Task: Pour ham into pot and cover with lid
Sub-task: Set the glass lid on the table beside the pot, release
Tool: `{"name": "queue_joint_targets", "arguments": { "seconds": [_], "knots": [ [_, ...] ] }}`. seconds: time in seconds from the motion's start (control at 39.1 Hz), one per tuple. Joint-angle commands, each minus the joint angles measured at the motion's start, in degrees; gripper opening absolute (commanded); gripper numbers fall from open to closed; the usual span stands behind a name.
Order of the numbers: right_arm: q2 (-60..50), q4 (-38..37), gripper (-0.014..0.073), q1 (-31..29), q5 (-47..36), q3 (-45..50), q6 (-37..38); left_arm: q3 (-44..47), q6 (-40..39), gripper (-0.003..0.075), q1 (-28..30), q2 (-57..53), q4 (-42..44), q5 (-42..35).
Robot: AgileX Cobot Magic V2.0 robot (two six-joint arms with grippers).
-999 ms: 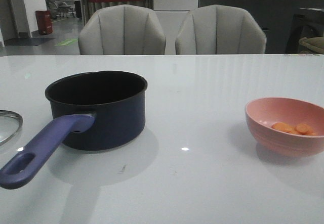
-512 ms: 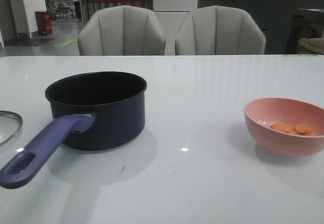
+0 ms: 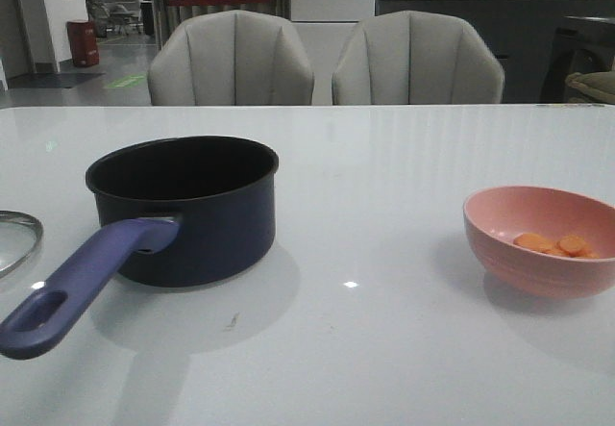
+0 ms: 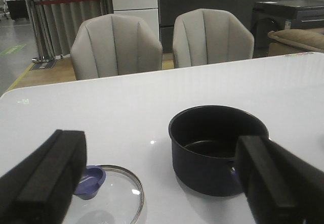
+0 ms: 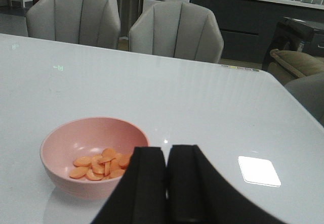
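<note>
The dark navy pot (image 3: 192,205) stands empty on the white table, its purple-blue handle (image 3: 82,282) pointing toward the front left. The glass lid (image 3: 14,238) lies flat at the left edge; in the left wrist view the lid (image 4: 114,193) shows its purple knob (image 4: 88,181) beside the pot (image 4: 215,148). Several orange ham (image 3: 557,245) slices lie in a pink bowl (image 3: 538,243) at the right; they show as ham (image 5: 101,164) in the right wrist view. My left gripper (image 4: 162,183) is open above the table. My right gripper (image 5: 166,178) is shut on nothing, next to the bowl (image 5: 91,153).
Two grey chairs (image 3: 231,61) stand behind the table's far edge. A dark counter (image 3: 480,22) runs along the back of the room.
The pink bowl appears a few pixels further left in the front view than one second ago. Nothing else differs.
</note>
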Motion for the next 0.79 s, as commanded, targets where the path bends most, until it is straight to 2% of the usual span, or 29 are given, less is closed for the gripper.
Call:
{"name": "queue_joint_targets", "arguments": {
  "seconds": [0.0,0.18,0.26,0.41,0.54,0.77],
  "knots": [
    [-1.1,-0.7,0.0143,0.0,-4.4,-0.3,0.1,-1.3,-0.7,0.0625,-0.3,0.6,0.2,-4.8],
    [-1.1,-0.7,0.0143,0.0,-14.3,-0.9,0.1,-1.3,-0.7,0.0625,-0.3,0.6,0.2,-4.8],
    [0.4,-0.7,0.0143,0.0,-15.2,-4.4,0.3,-1.3,-0.7,0.0625,-0.3,0.6,0.2,-4.8],
    [12.9,-0.6,0.0143,0.0,-2.4,-17.6,0.5,-1.3,-0.7,0.0625,-0.7,0.6,0.2,-4.8],
    [20.3,0.8,0.0143,0.0,8.3,-23.2,0.9,-1.3,-0.7,0.0625,-0.7,0.6,0.3,-4.8],
    [25.0,5.4,0.016,0.0,9.6,-23.7,1.0,-1.3,-0.7,0.0625,-0.7,0.6,0.3,-4.8]
  ]
}}
